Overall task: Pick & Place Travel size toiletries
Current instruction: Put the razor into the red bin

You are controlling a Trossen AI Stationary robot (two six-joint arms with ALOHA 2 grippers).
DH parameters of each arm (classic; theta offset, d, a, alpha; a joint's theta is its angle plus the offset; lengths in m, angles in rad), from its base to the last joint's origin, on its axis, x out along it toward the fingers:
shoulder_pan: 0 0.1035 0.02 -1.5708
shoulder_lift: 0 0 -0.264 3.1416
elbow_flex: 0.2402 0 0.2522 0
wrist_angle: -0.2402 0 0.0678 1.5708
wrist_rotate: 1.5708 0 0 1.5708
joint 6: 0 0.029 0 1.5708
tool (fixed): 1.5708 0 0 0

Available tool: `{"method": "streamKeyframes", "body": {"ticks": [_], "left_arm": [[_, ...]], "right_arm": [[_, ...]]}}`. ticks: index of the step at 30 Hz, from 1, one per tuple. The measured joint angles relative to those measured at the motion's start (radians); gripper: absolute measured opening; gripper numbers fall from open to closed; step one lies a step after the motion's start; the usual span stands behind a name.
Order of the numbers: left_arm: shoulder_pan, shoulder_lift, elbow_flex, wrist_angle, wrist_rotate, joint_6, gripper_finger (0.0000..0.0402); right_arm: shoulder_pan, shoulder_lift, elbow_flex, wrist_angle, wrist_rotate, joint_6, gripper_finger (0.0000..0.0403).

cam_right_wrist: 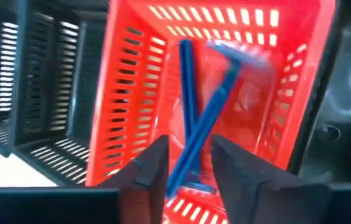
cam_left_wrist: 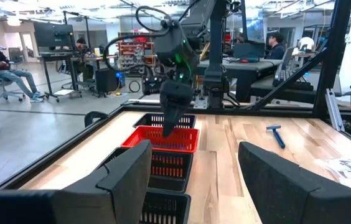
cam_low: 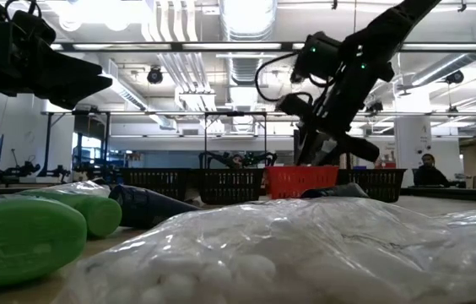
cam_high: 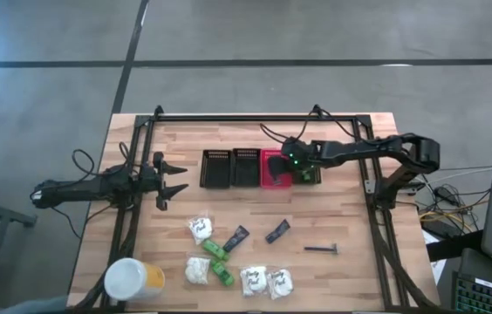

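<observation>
1. the right gripper [cam_right_wrist: 188, 171] hangs over the red basket [cam_high: 274, 168], its fingers a little apart with a blue razor [cam_right_wrist: 203, 127] running between them. whether the pads are touching the handle i cannot tell. if it lifts while the razor is caught, the razor could be dragged back out.
2. a 2nd blue razor [cam_right_wrist: 186, 81] lies crossed under the 1st in that basket. a snagged head could pull both up together, or flick 1 over the low wall into the neighbouring black basket [cam_high: 246, 167].
3. the gripper sits close inside the basket rim; a sideways exit could knock or shift the light basket along the row.
4. the left gripper [cam_high: 176, 180] waits wide open and empty at the left side of the table [cam_high: 351, 288], beside the black baskets, so it should stay put to avoid a clash.
5. still loose on the table: another razor [cam_high: 322, 249], dark tubes [cam_high: 277, 231], green bottles [cam_high: 216, 250] and white packets [cam_high: 200, 228]. the packets look soft and could slip from a pinch.
</observation>
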State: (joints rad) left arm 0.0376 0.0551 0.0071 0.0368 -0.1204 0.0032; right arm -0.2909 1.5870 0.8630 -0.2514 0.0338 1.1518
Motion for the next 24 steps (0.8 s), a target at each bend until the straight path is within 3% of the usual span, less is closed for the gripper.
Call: {"method": "streamKeyframes", "body": {"ticks": [5,9,13,19,24], "left_arm": [[0.0,0.0,0.0,0.0,0.0,0.0,0.0248],[0.0,0.0,0.0,0.0,0.0,0.0,0.0248],[0.0,0.0,0.0,0.0,0.0,0.0,0.0248],[0.0,0.0,0.0,0.0,0.0,0.0,0.0248],[0.0,0.0,0.0,0.0,0.0,0.0,0.0248]], "right_arm": [[0.015,-0.035,0.0,-0.012,-0.037,-0.061,0.0175],[0.085,-0.118,0.0,-0.028,-0.102,-0.278,0.0201],[0.217,-0.211,0.001,-0.17,-0.169,-0.441,0.0203],[0.479,-0.265,0.001,-0.491,-0.174,-0.384,0.0187],[0.698,-0.24,0.001,-0.52,-0.174,-0.343,0.018]]}}
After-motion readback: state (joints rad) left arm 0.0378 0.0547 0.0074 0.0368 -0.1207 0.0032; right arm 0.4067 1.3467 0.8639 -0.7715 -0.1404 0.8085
